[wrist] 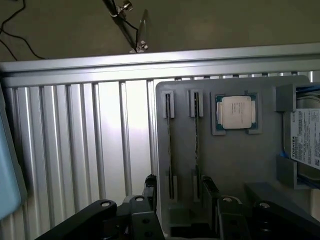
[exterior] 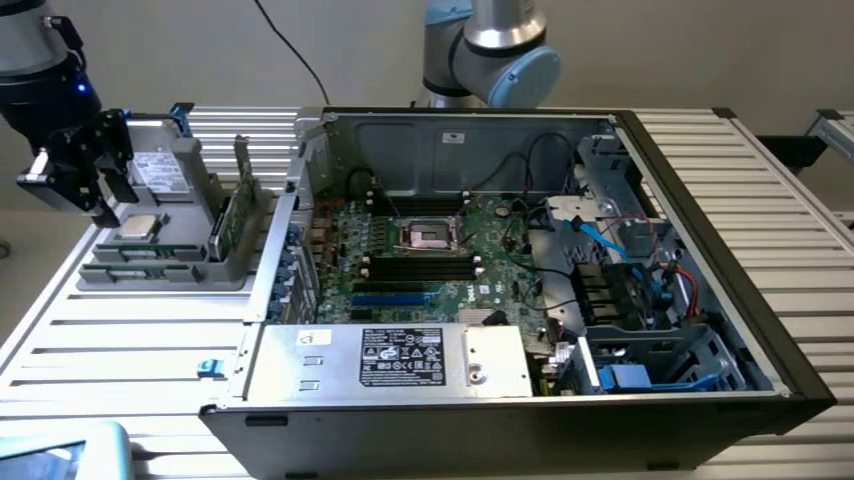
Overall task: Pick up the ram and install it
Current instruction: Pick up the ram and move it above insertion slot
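ram (exterior: 228, 228): thin green stick standing on edge in a slot of the grey holder (exterior: 160, 275), on the side closest to the exterior camera; from the wrist cam it's just a skinny edge (wrist: 196, 145) running down one of two narrow slots side by side, and the other slot has a similar thin edge in it
tool (exterior: 83, 195): spread wide and gripping nothing, parked above the holder's far end from the case; in the wrist cam (wrist: 180, 197) its two dark fingers (wrist: 210, 192) sit either side of the pair of slots, not touching the ram as far as I can see
holder neighbours: silver processor chip (wrist: 236, 111) lying flat in its own pocket just beside the slots, then the grey drive (wrist: 306, 137) with the white label
PC case (exterior: 707, 215): lid off, to the exterior view's right of the holder, motherboard (exterior: 501, 275) showing, with black memory slots (exterior: 420, 266) just below the processor socket (exterior: 430, 235)
desk (exterior: 134, 340): slatted aluminium, carrying both holder and case
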`<state>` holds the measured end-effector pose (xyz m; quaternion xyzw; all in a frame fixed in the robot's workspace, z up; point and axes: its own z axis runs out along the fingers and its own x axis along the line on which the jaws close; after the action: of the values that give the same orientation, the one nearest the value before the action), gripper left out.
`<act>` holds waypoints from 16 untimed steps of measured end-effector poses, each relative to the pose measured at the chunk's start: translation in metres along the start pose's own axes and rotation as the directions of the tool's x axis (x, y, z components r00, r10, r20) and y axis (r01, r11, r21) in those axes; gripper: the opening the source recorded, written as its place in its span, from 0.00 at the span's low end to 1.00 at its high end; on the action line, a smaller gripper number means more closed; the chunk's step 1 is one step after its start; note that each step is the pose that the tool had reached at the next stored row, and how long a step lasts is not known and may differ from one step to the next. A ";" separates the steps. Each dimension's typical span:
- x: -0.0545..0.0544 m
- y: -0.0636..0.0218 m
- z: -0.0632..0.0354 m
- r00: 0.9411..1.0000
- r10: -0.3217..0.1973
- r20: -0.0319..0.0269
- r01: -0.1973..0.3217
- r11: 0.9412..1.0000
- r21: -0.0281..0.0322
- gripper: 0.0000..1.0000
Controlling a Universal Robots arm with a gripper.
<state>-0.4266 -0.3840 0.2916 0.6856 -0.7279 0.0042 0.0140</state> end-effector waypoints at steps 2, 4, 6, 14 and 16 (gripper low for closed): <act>0.000 -0.0002 0.0037 1.000 0.000 0.000 0.000 1.000 0.000 0.49; 0.000 -0.0011 0.0072 1.000 0.000 0.000 0.000 1.000 0.000 0.49; 0.000 -0.0024 0.0107 1.000 0.000 0.000 0.000 1.000 0.000 0.49; -0.001 -0.0041 0.0254 1.000 0.000 0.000 0.000 1.000 0.000 0.49; -0.001 -0.0044 0.0291 1.000 0.000 0.000 0.000 1.000 0.000 0.49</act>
<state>-0.4226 -0.3842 0.2625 0.6856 -0.7279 0.0042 0.0140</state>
